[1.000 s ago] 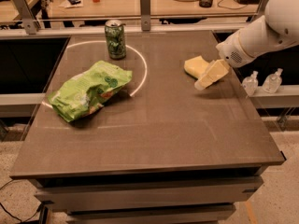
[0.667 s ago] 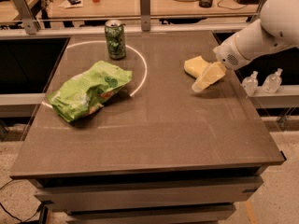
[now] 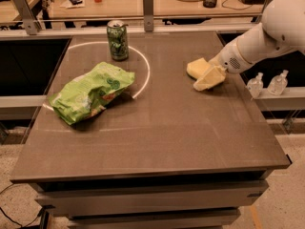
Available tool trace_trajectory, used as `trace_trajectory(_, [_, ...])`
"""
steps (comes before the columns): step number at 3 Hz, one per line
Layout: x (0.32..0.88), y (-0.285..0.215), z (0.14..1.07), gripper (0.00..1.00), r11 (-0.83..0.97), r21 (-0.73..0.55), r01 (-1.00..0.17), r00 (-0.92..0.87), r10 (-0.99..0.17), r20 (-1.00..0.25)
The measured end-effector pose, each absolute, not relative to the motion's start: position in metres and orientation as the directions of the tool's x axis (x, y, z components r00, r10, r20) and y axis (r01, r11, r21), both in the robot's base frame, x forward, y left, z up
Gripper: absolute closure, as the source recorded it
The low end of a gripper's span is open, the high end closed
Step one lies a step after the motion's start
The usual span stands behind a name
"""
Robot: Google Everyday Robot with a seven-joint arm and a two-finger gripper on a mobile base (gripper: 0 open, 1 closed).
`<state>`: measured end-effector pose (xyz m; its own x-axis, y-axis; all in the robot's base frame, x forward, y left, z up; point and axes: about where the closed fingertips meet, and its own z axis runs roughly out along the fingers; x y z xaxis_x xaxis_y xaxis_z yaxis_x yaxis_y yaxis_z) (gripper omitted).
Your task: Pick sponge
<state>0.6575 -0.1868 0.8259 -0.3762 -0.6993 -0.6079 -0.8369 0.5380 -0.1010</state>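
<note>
Arm (image 3: 259, 35) angled down, gripper (image 3: 208, 79) low at right

- The sponge (image 3: 196, 67) was pale yellow.
- The gripper (image 3: 208, 79), at the sponge's right side, was pale yellow, and the arm (image 3: 267, 32) was white.
- The snack bag (image 3: 90, 93) was bright green with darker green and orange print.
- The can (image 3: 117, 40) was green.
- The table (image 3: 167, 132) was dark brown and carried a white circle line (image 3: 146, 70).

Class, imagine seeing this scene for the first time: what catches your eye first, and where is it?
The crumpled green snack bag on the left of the table stands out most, with a green can upright behind it. On the right, the robot's white arm extends over the table, its hand low against the pale yellow sponge.
</note>
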Motion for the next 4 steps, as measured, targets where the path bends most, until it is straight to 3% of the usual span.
trace_trajectory(2, [0.658,-0.193,0.846,0.89,0.554,-0.132,-0.822,-0.362,-0.686,-0.631])
trace_trajectory(3, [0.655,-0.198,0.888,1.00,0.570,-0.195,-0.798,-0.309,-0.665,-0.680])
trace_trajectory(4, [0.650,-0.198,0.929,1.00,0.566,-0.252,-0.785,-0.238,-0.650,-0.722])
